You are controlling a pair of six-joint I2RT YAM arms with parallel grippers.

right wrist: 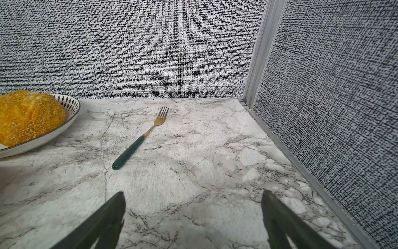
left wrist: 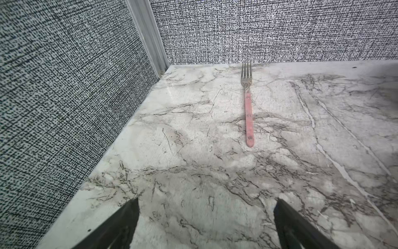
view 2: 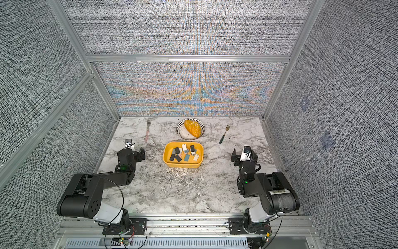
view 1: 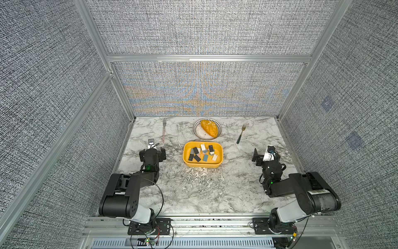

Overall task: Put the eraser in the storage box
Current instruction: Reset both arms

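Note:
The yellow storage box (view 1: 184, 155) (view 2: 165, 154) sits at the table's middle in both top views. Several small rectangular erasers, black, white and blue (view 1: 205, 158), lie inside it; every eraser I see is in the box. My left gripper (view 1: 153, 152) (view 2: 130, 154) hovers left of the box, open, with bare marble between its fingers in the left wrist view (left wrist: 206, 201). My right gripper (view 1: 267, 156) (view 2: 244, 156) stands right of the box, open and holding nothing (right wrist: 193, 194). Neither wrist view shows the box.
Behind the box is a round patterned plate (view 1: 197, 132) (right wrist: 43, 140) with a bread roll (view 1: 209, 128) (right wrist: 25, 116). A pink-handled fork (view 1: 163, 132) (left wrist: 248, 112) lies at the back left, a green-handled fork (view 1: 241, 134) (right wrist: 137, 143) at the back right. Fabric walls enclose three sides.

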